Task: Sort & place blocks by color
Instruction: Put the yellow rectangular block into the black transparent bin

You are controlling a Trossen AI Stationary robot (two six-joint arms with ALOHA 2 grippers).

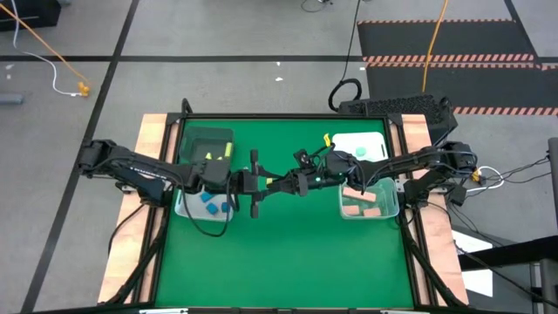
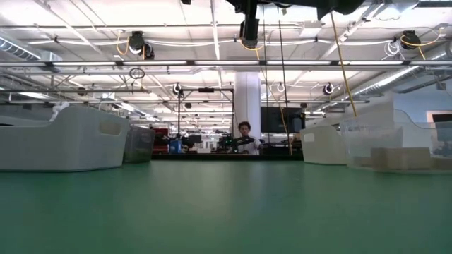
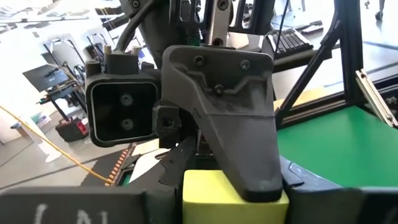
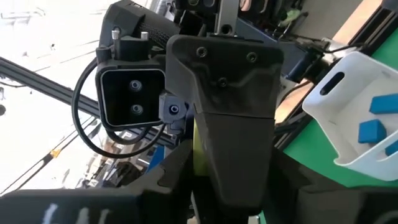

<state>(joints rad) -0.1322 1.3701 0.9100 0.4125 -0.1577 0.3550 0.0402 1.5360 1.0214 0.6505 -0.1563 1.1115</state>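
The bench [image 1: 288, 253] has a green top with light wooden strips along its left and right edges. Four bins stand directly on it, two near each side edge. By the left edge, a dark bin [image 1: 206, 142] sits toward the far corner, and a white bin [image 1: 186, 208] holding blue blocks [image 1: 211, 203] stands just nearer. By the right edge, a white bin [image 1: 359, 143] sits toward the far corner, with a clear bin [image 1: 389, 206] of salmon-pink blocks [image 1: 363, 202] beside it.
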